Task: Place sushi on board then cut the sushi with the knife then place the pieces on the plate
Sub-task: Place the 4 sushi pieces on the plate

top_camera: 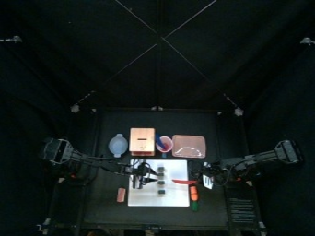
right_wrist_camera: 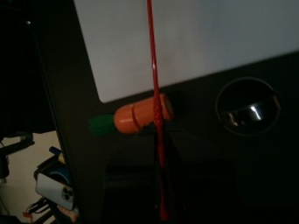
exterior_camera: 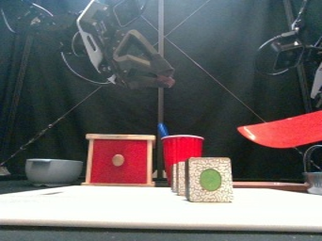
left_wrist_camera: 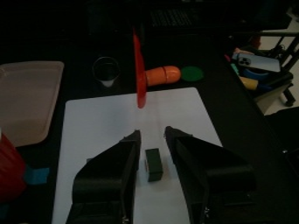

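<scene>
Behind white cutting board, red cup holding blue knife, blue-grey bowl with nothing in it, sushi roll standing on board, left gripper jaws apart above it, right gripper dim, clamping red knife

- The sushi roll is made of dark green blocks with speckled white faces and a green centre. The blocks stand upright and slightly apart, perhaps three of them, though the count is hard to make out. They sit straight below the left gripper, whose jaws hang apart well above them.
- The white cutting board lies flat beneath both grippers and carries the sushi.
- The red knife is clamped in the right gripper. Its blade is raised and tilted, clear of the sushi.
- The pink tray lies flat beyond the board, past both grippers and nearer the right one.
</scene>
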